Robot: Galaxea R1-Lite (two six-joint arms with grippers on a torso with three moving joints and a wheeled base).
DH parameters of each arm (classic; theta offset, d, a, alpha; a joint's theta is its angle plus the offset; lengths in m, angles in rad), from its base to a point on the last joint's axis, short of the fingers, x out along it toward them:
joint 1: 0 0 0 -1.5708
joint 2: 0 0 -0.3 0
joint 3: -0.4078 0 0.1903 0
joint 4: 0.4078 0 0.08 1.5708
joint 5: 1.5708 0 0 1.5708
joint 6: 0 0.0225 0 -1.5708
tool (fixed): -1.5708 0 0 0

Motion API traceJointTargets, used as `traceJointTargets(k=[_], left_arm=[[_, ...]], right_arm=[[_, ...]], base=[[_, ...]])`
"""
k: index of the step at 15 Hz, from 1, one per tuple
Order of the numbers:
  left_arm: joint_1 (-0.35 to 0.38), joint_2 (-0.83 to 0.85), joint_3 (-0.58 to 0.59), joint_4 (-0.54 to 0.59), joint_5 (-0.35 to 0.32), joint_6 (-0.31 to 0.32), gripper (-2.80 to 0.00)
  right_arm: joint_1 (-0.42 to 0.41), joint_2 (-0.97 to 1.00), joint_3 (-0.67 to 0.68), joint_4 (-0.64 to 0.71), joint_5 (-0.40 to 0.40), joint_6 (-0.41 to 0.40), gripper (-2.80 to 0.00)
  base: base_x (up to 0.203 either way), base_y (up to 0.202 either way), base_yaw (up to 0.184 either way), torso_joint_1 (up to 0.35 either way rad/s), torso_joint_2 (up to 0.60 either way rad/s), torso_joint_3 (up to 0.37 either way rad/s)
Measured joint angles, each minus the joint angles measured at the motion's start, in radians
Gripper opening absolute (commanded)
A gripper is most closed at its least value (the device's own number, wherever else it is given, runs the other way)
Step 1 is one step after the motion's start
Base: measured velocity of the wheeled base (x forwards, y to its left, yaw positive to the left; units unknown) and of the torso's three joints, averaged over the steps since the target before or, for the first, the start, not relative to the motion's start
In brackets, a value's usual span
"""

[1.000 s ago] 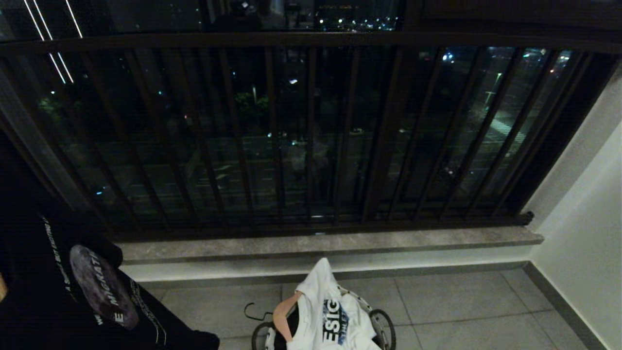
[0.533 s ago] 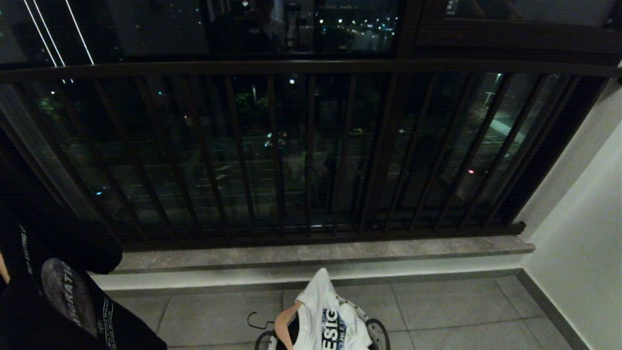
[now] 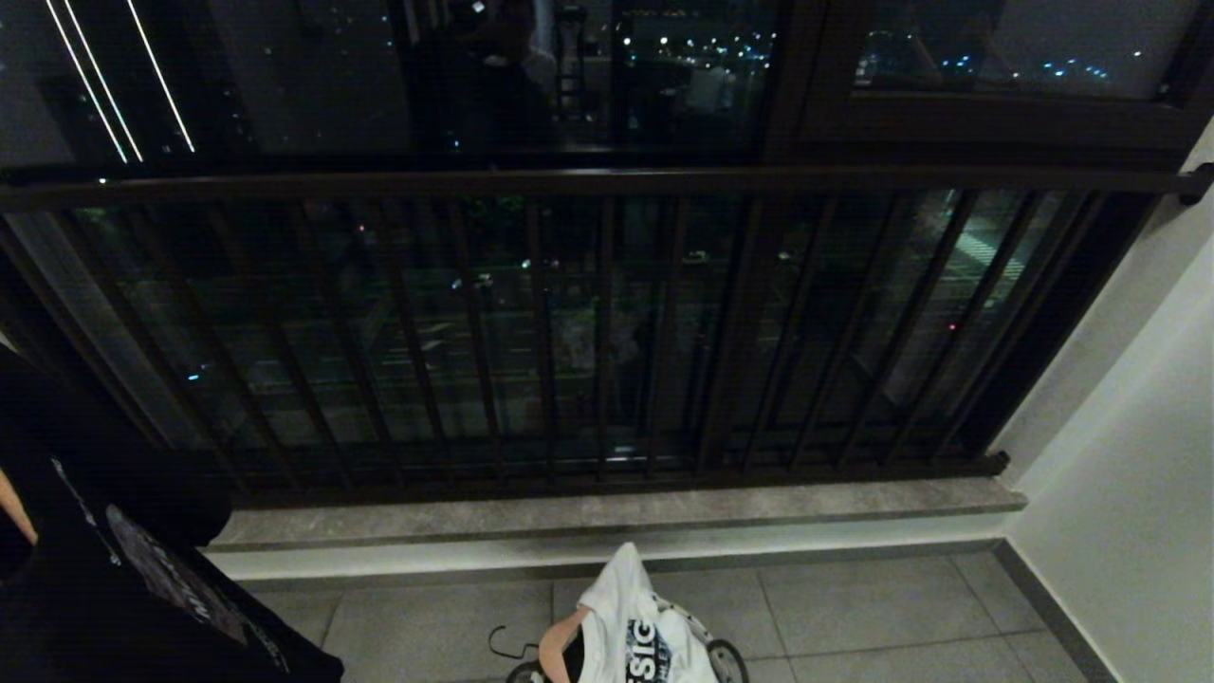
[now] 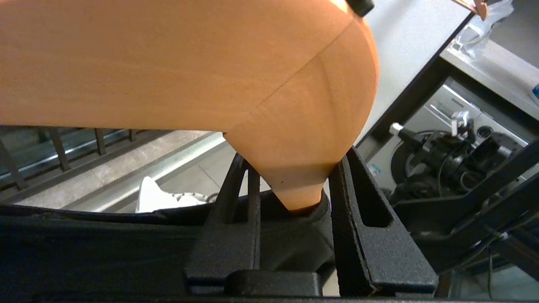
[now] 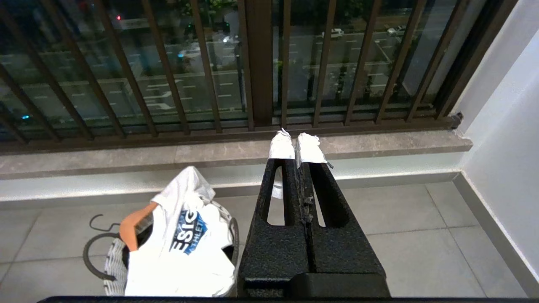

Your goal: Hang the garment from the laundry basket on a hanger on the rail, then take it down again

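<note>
The left gripper (image 4: 294, 210) was clamped part-way closed on one arm of a wooden hanger (image 4: 189, 63), its two black fingers (image 4: 227, 235) pressing either side of the narrow wooden tip, with the collar of a black T-shirt (image 3: 114, 588) bunched between them. That shirt hung at the robot's far left, well to the left of the laundry basket (image 5: 113, 269), which stood on the tiled floor (image 5: 421, 235) just in front of the stone sill (image 5: 126, 158). The right gripper (image 5: 297, 145) was closed tight on nothing, pointing toward the sill, just to the right of the basket.

The black shirt looked light and limp, so it would likely sway and slide on the smooth, stiff wood; holding the rigid hanger by one arm seemed the sound choice, since the cloth alone gives nothing firm to grip. A white T-shirt (image 5: 185, 244) on a second wooden hanger (image 5: 132, 229) lay draped over the basket, its black wire hook (image 5: 99, 223) sticking out beside the rim.

The white shirt showed the letters "ESIG" in white on a dark and blue patch, smaller text beneath unreadable. The black shirt's pale print was too dim to read. The rail ran across the top of the dark window-guard bars (image 3: 607, 323) above the sill.
</note>
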Motion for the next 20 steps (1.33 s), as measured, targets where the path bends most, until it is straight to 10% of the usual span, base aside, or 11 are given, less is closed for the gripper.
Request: traceJointTargets(k=[20], left_arm=[[0.0, -0.017, 0.014, 0.001, -0.006, 0.003, -2.8]], right_arm=[[0.0, 0.0, 0.0, 0.0, 0.0, 0.0, -2.8]], base=[[0.0, 0.0, 0.0, 0.142, -0.31, -0.173]])
